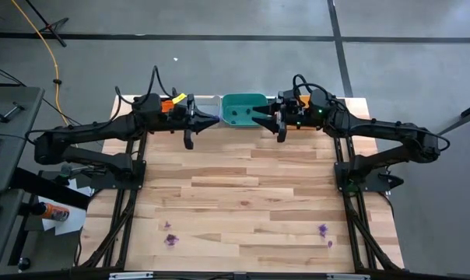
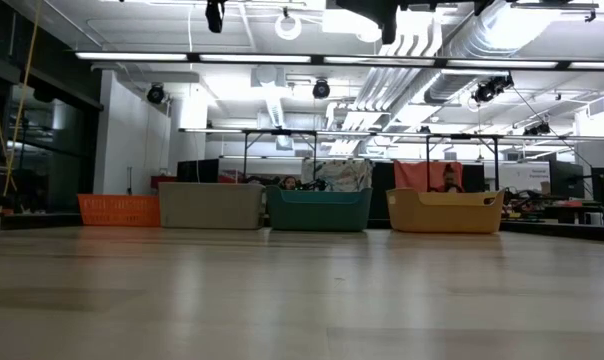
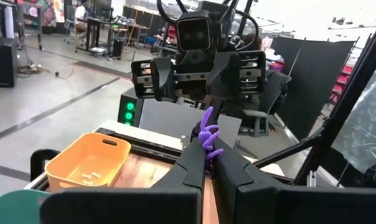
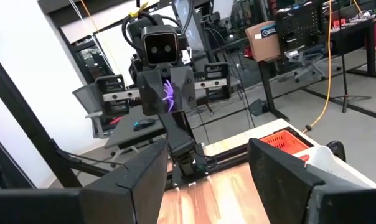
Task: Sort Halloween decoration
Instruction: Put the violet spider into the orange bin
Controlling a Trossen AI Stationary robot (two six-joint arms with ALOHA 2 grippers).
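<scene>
My left gripper (image 1: 215, 120) is high over the table's far edge, near the border between the grey tray (image 1: 207, 101) and the green tray (image 1: 243, 109), shut on a purple spider-like trinket (image 3: 208, 133). My right gripper (image 4: 206, 149) faces it from the right, level and open, with nothing between its fingers; it stands over the green tray's right end (image 1: 258, 117). The right wrist view shows the trinket (image 4: 169, 93) in the left gripper from the front. A few more purple trinkets (image 1: 171, 239) (image 1: 323, 229) lie on the wood near the table's near edge. My left gripper pinches the purple trinket's lower part (image 3: 209, 148) between the free ends of its two fingers. The fingers are level and point toward the table's right side. The trinket's legs stick out past the fingertips (image 3: 197, 146), and it is lifted clear of table and trays.
Four trays stand in a row along the far edge: orange-red (image 2: 119, 209), grey (image 2: 210, 205), green (image 2: 319, 209) and yellow-orange (image 2: 444, 211). The yellow-orange tray (image 3: 88, 163) holds a few pale bits. The wide wooden middle of the table (image 1: 243, 187) lies between the arms.
</scene>
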